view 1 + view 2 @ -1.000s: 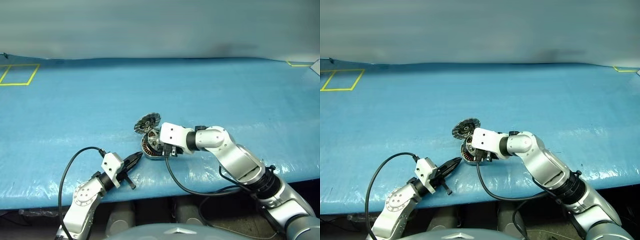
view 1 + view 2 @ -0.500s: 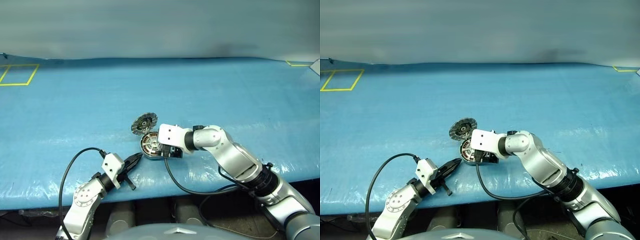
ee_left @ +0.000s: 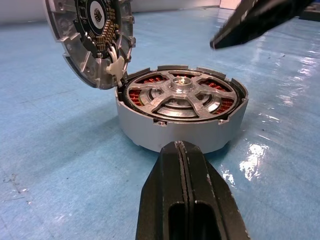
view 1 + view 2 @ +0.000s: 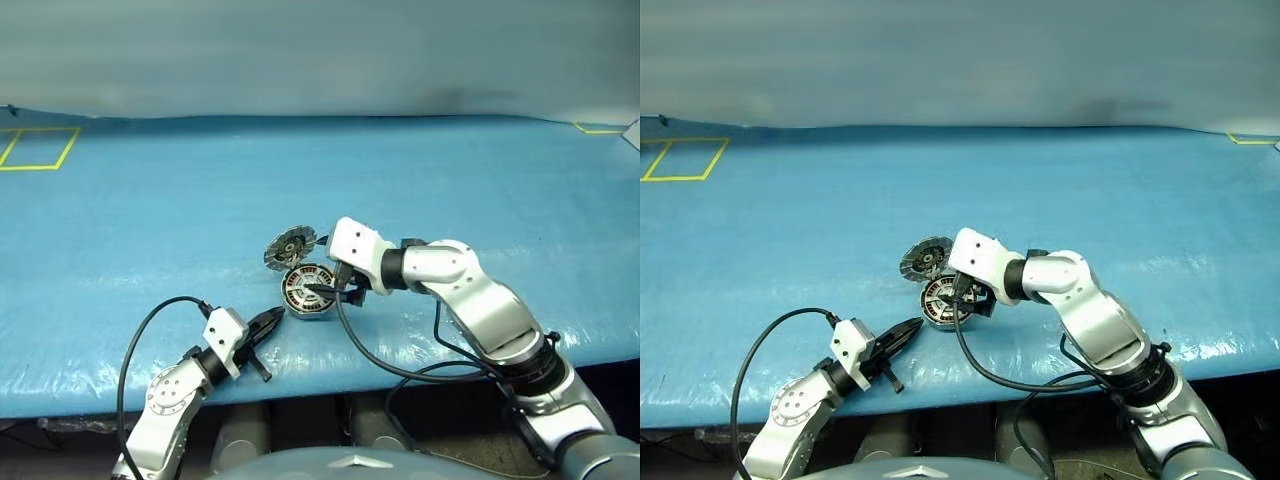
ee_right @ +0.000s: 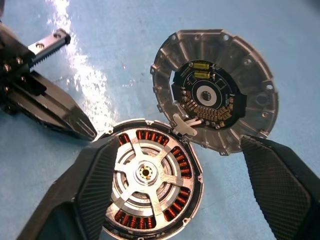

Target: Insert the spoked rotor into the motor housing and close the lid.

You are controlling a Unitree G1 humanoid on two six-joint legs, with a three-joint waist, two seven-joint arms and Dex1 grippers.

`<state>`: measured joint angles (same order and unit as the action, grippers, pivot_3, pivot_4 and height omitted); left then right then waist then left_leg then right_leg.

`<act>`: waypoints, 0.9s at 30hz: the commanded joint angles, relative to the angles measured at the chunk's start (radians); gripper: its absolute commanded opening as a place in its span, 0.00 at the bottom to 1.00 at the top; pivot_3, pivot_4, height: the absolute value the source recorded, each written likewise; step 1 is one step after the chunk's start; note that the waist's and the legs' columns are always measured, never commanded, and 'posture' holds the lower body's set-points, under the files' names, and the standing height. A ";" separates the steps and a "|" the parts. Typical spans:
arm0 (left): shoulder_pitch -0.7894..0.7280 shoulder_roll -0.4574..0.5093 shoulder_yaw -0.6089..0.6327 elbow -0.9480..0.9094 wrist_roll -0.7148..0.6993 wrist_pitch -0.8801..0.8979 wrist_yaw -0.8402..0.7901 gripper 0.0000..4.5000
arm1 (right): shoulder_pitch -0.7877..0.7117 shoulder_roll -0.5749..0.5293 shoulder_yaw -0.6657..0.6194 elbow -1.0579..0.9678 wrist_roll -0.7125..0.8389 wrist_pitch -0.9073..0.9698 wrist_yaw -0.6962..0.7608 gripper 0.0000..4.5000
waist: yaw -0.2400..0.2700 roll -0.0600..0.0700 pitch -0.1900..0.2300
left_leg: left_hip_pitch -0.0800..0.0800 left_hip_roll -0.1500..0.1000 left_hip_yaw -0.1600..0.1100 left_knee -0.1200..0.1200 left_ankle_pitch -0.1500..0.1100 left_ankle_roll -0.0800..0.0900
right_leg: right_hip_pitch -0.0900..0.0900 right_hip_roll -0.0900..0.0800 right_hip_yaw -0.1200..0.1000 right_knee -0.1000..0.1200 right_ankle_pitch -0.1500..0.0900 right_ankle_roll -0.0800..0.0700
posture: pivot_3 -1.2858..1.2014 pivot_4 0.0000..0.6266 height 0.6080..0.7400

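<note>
The spoked rotor (image 5: pixel 150 175) sits inside the motor housing (image 3: pixel 182 117), lid (image 5: pixel 215 97) tilted open behind it. Right gripper (image 5: pixel 175 185) hovers above the housing, fingers spread; left gripper (image 3: pixel 182 150) just before it, fingers pressed together.

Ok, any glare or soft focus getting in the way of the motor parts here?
Left wrist view: glare patches on the blue table cover, right claw blurred up close, spoked rotor sharp. Right wrist view: a bright streak on the cover, lid and motor housing crisp.

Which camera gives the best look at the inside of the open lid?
The right wrist view: the lid faces it squarely, its dark circuit board plain. The left wrist view crops it at an angle; the eye views show it as small.
</note>
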<state>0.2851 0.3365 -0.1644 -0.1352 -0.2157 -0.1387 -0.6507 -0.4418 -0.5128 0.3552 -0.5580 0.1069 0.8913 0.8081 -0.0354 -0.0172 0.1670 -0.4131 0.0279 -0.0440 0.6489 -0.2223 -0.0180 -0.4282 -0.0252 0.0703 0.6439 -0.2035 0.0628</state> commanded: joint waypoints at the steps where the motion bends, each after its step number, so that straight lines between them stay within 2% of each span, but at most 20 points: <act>1: -0.002 0.004 0.014 -0.028 -0.012 -0.011 -0.005 0.00 | 0.075 0.044 -0.048 -0.047 0.034 0.024 -0.074 0.63 | -0.001 0.000 0.000 | 0.000 0.000 0.000 0.000 0.000 0.000 | 0.000 0.000 0.000 0.000 0.000 0.000 | 0.52 0.24 1.00; 9: -0.016 0.029 0.055 -0.040 -0.032 0.003 -0.016 0.00 | 0.218 0.275 -0.048 0.048 0.067 -0.119 -0.239 0.04 | -0.008 0.000 0.000 | 0.001 0.001 0.000 0.000 0.000 0.000 | 0.000 0.001 0.000 0.001 0.000 0.000 | 0.52 0.24 1.00; 10: -0.016 0.031 0.059 -0.041 -0.033 0.003 -0.015 0.00 | 0.222 0.289 -0.047 0.065 0.063 -0.137 -0.250 0.00 | -0.008 0.000 0.000 | 0.001 0.001 0.000 0.000 0.000 0.000 | 0.000 0.001 0.000 0.001 0.000 0.000 | 0.52 0.24 1.00; 14: -0.011 0.040 0.080 -0.054 -0.038 0.012 -0.006 0.00 | 0.239 0.330 -0.038 0.127 0.064 -0.183 -0.282 0.00 | -0.008 0.000 0.000 | 0.001 0.000 0.001 0.000 0.000 0.000 | 0.000 0.000 0.001 0.000 0.000 0.000 | 0.52 0.24 1.00; 19: -0.021 0.046 0.133 -0.065 -0.071 0.036 -0.001 0.00 | 0.274 0.332 -0.020 0.187 0.065 -0.221 -0.292 0.00 | -0.008 0.000 0.000 | 0.001 0.001 0.000 -0.001 0.000 0.000 | 0.000 0.000 0.000 0.000 0.000 0.000 | 0.52 0.24 1.00; 27: -0.169 0.096 0.281 -0.007 -0.196 0.133 -0.016 0.00 | 0.329 0.331 -0.010 0.216 0.076 -0.244 -0.298 0.00 | -0.007 -0.001 -0.001 | 0.002 0.001 0.000 0.000 0.000 0.000 | 0.001 0.001 0.000 0.001 0.000 0.000 | 0.52 0.24 1.00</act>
<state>0.1412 0.4198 0.0826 -0.1482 -0.3769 -0.0227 -0.6572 -0.1277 -0.1849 0.3376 -0.3399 0.1717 0.6544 0.5147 -0.0425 -0.0180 0.1663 -0.4114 0.0288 -0.0441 0.6484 -0.2222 -0.0181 -0.4272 -0.0245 0.0701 0.6446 -0.2037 0.0624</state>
